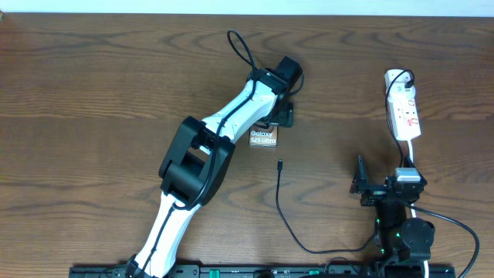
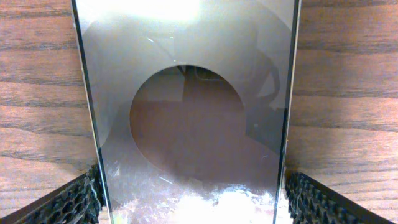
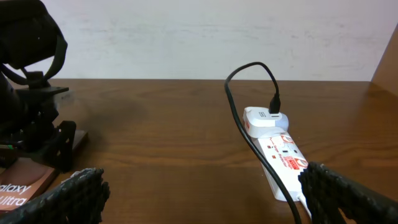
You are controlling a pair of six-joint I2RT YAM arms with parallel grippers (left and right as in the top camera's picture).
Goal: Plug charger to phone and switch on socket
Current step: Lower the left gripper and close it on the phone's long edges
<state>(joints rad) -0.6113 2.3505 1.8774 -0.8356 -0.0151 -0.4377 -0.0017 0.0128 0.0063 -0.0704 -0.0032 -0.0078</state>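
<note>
At the middle of the table (image 1: pixel 93 93), our left gripper (image 2: pixel 189 196) was closing across the phone (image 1: pixel 262 138), a finger (image 2: pixel 71 199) beside each long edge, apparently to steady it for plugging. The phone lay flat, its lettered end toward the charger cable (image 1: pixel 284 208), whose small tip (image 1: pixel 280 164) lay just apart from it on the wood. Our right gripper (image 3: pixel 202 186) hung wide open and empty near the socket (image 1: pixel 404 112), seemingly placed to fetch the cable or reach the switch. Only the left wrist camera showed the fingers beside the phone's edges. The right wrist and overhead cameras both showed a black lead seated in the white adapter (image 3: pixel 264 119) at the socket's far end.
</note>
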